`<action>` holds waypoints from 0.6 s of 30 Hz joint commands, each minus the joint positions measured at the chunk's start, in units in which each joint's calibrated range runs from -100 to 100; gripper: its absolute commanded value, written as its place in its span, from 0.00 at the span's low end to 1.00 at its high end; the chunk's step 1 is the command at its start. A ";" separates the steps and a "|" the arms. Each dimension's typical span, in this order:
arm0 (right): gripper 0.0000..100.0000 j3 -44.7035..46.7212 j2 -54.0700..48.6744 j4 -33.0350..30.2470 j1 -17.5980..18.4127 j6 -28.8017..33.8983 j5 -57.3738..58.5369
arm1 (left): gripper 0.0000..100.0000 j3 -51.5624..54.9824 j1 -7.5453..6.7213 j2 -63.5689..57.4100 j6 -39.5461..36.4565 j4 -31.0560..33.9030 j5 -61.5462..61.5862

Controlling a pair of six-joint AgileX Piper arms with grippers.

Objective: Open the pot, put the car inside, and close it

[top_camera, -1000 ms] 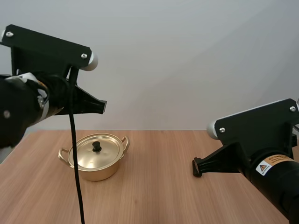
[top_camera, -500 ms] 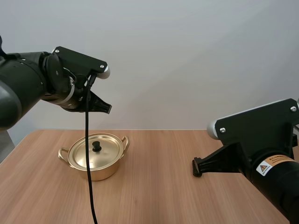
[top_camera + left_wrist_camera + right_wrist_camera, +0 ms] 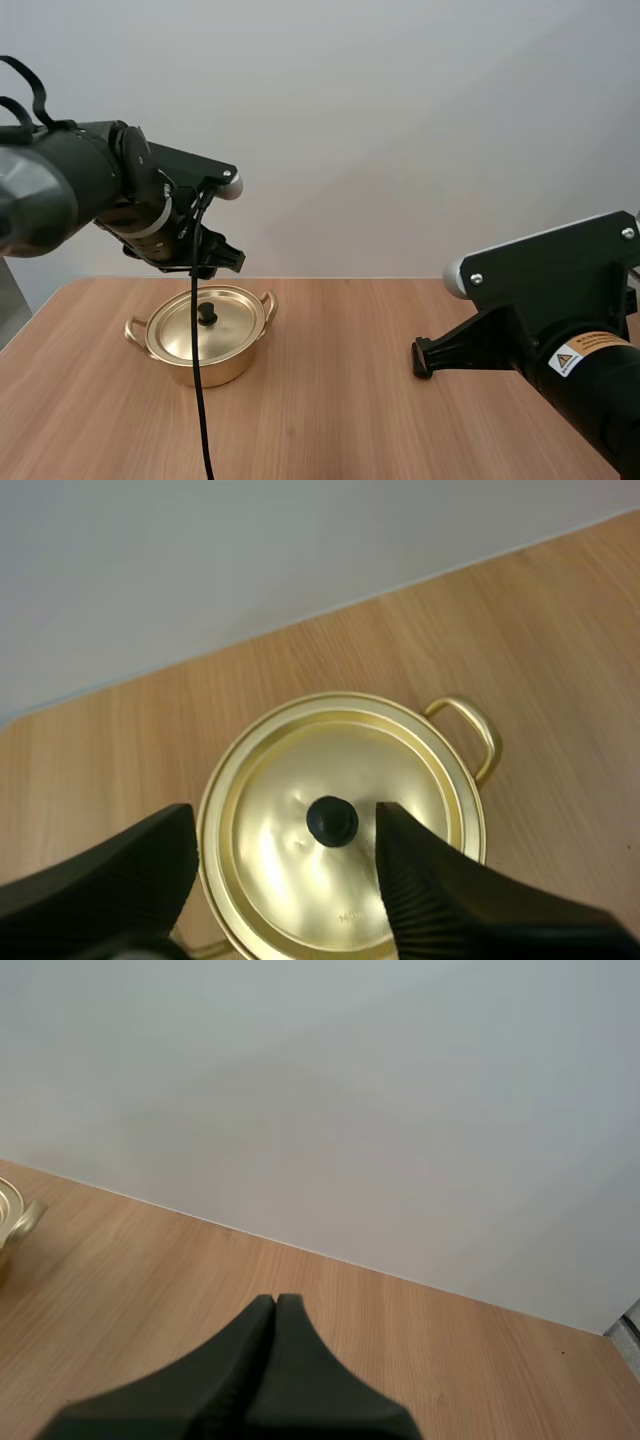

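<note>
A gold pot (image 3: 205, 345) stands on the left half of the wooden table, its lid (image 3: 400, 790) on and a black knob (image 3: 332, 821) at the lid's centre. My left gripper (image 3: 288, 820) hangs above the pot, open, its two fingers spread to either side of the knob and clear of it. In the high view the left gripper (image 3: 222, 262) is just above the pot's far rim. My right gripper (image 3: 422, 357) hovers high over the right half of the table, shut into one dark wedge (image 3: 276, 1302) with nothing in it.
The wooden table (image 3: 350, 420) runs bare between the pot and the right gripper. A pale wall stands behind its far edge. One of the pot's handles (image 3: 15, 1215) lies far off to the side of the right gripper.
My left arm has swung forward and come down over the pot, and its fingers now stand apart. The right arm and the pot have not moved.
</note>
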 commanded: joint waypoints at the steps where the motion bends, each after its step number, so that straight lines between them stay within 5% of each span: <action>1: 0.00 -0.07 -0.03 0.06 -0.06 0.00 0.05 | 0.90 -0.07 0.05 4.76 0.08 0.21 2.37; 18: 0.00 -0.07 -0.03 0.06 -0.06 0.00 0.05 | 0.90 -0.22 0.05 13.73 0.43 0.06 3.79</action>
